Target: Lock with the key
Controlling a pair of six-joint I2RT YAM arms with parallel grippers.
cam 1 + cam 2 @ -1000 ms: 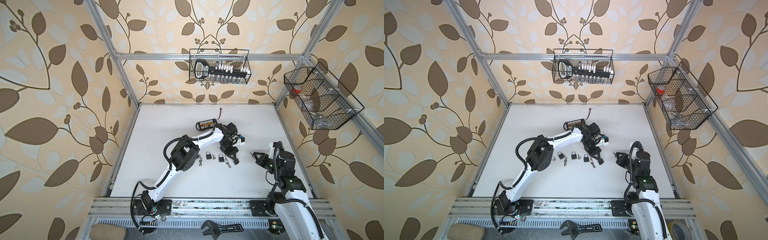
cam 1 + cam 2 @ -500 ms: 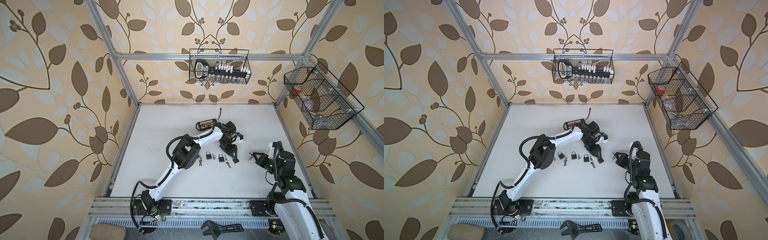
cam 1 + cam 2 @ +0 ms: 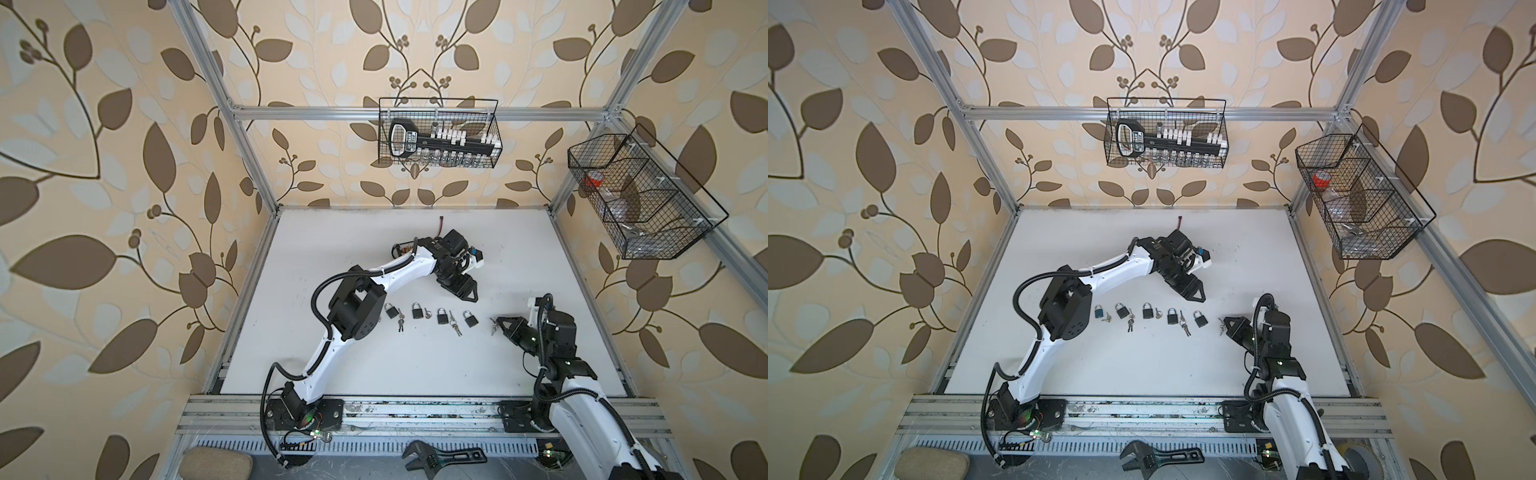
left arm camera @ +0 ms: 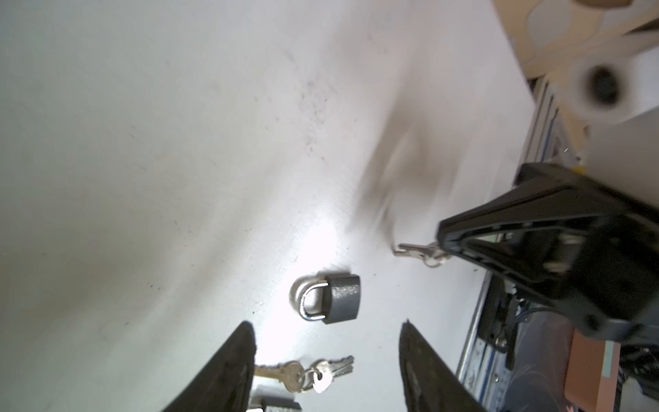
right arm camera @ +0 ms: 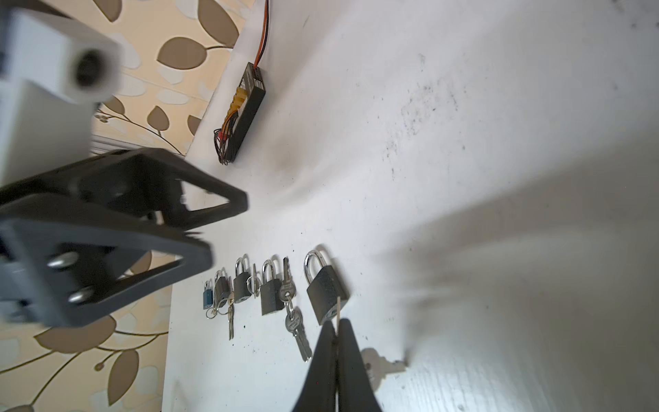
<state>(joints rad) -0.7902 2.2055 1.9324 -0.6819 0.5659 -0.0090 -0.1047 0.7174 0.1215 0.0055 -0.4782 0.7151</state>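
A row of padlocks [image 3: 417,311] lies flat on the white table [image 3: 374,365]. Loose keys [image 3: 455,328] on rings lie between them. The right end effector [image 3: 498,322] is at the right end of the row. Its two fingers are pressed tight together on a key [image 3: 493,328]. The nearest padlock [image 3: 469,319] is near the key but not touching it. Only bare table lies between them.

The left end effector [image 3: 465,293] hangs over the table just behind the row, on the back wall side. Its fingers are spread wide and hold nothing. It is behind the nearest padlock, not in the gap between the key and that padlock.

A small black box [image 5: 249,107] with wires lies on the table behind the left arm. A back basket [image 3: 436,133] hangs on the far wall and a side basket [image 3: 644,199] hangs on the right wall. A wrench [image 3: 444,459] lies in front of the table.

In a top view, a blue padlock [image 3: 1099,311] shows at the left end of the row. In the other top view the left arm's elbow hides it. The top views show only a bit of the black box, but the right wrist view shows all of it. That view also shows the thin key blade poking out between the shut fingertips. The left wrist view shows the key from the side, with its ring at the fingertips.

The key's long side runs about along the row, and its tip points toward the nearest padlock. That padlock's long side runs across the row, with its loop toward the back wall.
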